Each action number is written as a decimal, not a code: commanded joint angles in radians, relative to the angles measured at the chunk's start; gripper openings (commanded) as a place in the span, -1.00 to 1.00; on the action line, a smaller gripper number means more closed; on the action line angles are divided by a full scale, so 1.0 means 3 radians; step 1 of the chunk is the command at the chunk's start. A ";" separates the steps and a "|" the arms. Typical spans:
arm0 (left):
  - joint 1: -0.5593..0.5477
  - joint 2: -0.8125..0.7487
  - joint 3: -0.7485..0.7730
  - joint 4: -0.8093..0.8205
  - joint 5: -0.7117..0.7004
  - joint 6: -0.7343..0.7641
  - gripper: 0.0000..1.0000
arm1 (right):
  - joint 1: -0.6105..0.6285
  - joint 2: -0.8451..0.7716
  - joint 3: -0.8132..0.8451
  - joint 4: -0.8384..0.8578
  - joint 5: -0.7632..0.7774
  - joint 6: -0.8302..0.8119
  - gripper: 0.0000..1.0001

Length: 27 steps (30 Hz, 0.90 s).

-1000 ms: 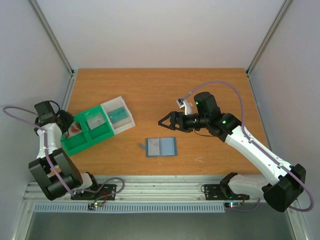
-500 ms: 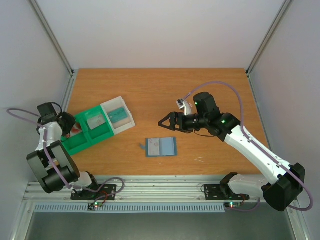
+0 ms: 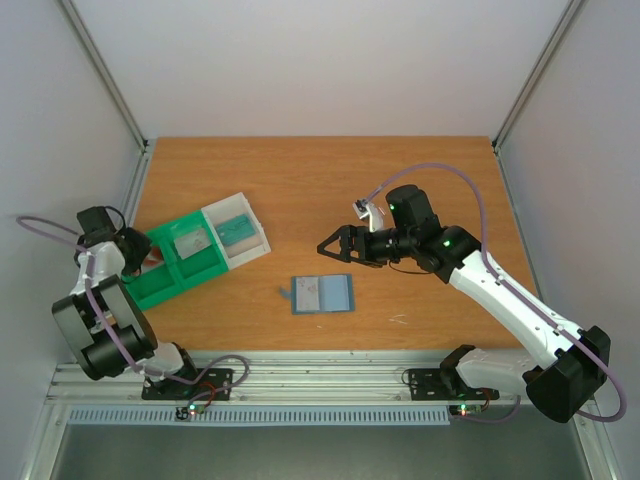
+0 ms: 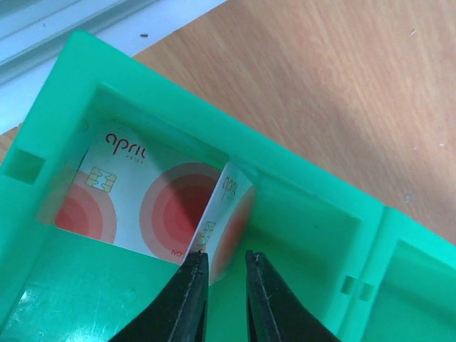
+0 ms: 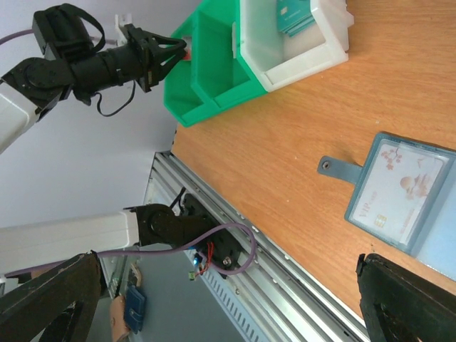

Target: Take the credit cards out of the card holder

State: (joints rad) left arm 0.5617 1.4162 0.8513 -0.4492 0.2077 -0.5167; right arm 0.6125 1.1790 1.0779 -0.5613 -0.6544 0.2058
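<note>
Red-circled white cards (image 4: 142, 206) sit in the green plastic tray (image 4: 285, 164) at the left gripper (image 4: 222, 258), grip unclear; one card (image 5: 402, 189) remains in the slate-blue holder (image 5: 436, 246) near the open-jawed right gripper (image 3: 328, 245).

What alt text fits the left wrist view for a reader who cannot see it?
A white card with red circles lies in a green tray compartment, a second card standing tilted beside it. The left gripper, its dark fingers nearly together, frames that card's lower corner; a grip cannot be confirmed.
</note>
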 commanded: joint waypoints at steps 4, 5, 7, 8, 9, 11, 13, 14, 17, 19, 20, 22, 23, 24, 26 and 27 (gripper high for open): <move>0.0014 0.0068 0.0098 -0.0038 0.0029 0.0090 -0.59 | 0.0019 -0.0014 0.0049 0.0039 -0.0047 -0.0001 0.97; 0.0013 0.0036 0.0097 -0.0032 0.0036 0.0075 -0.54 | 0.0018 -0.0017 0.0052 0.0021 -0.0068 -0.0016 0.97; 0.0014 -0.0040 0.0090 -0.0034 0.0037 0.0063 -0.45 | 0.0019 -0.0039 0.0028 0.0004 -0.0073 -0.0029 0.97; 0.0014 -0.0091 0.0077 -0.0030 0.0049 0.0042 -0.38 | 0.0018 -0.0054 -0.0001 0.0004 -0.0071 -0.0033 0.97; 0.0013 -0.0134 0.0041 -0.0025 0.0058 0.0037 -0.32 | 0.0019 -0.0076 -0.0023 -0.0010 -0.0058 -0.0036 0.97; 0.0014 -0.0210 -0.0021 -0.0010 0.0075 0.0019 -0.22 | 0.0019 -0.0109 -0.0025 -0.0108 -0.0019 -0.0065 0.97; 0.0011 -0.0274 -0.0052 -0.0010 0.0117 -0.0006 -0.19 | 0.0018 -0.0142 -0.0019 -0.0192 0.0044 -0.0091 0.97; 0.0013 -0.0295 -0.0055 -0.0015 0.0177 -0.0014 -0.17 | 0.0019 -0.0145 -0.0017 -0.0218 0.0068 -0.0092 0.97; 0.0014 -0.0401 -0.0063 0.0008 0.0378 -0.0017 -0.07 | 0.0018 -0.0124 -0.0030 -0.0249 0.0101 -0.0057 0.97; 0.0012 -0.0514 -0.0092 0.0046 0.0476 -0.0009 0.04 | 0.0019 -0.0112 -0.0062 -0.0223 0.0091 -0.0007 0.97; 0.0011 -0.0564 -0.0101 0.0054 0.0541 -0.0007 0.10 | 0.0018 -0.0097 -0.0082 -0.0187 0.0053 0.0018 0.97; 0.0014 -0.0612 -0.0079 0.0044 0.0802 0.0028 0.25 | 0.0019 -0.0061 -0.0106 -0.0128 -0.0041 0.0059 0.97; 0.0014 -0.0614 -0.0050 -0.0003 0.0936 0.0054 0.37 | 0.0019 -0.0044 -0.0117 -0.0109 -0.0056 0.0072 0.97; 0.0014 -0.0615 -0.0021 -0.0048 0.1075 0.0067 0.48 | 0.0019 -0.0033 -0.0129 -0.0103 -0.0041 0.0076 0.97; 0.0009 -0.0618 0.0046 -0.0204 0.1262 0.0143 0.76 | 0.0019 0.0005 -0.0166 -0.0103 0.0056 0.0088 0.97; 0.0005 -0.0640 0.0069 -0.0279 0.1326 0.0192 0.82 | 0.0019 0.0025 -0.0203 -0.0096 0.0113 0.0095 0.97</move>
State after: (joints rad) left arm 0.5617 1.2427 0.8349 -0.4786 0.4519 -0.5060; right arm 0.6125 1.1656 1.0473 -0.6067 -0.6495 0.2127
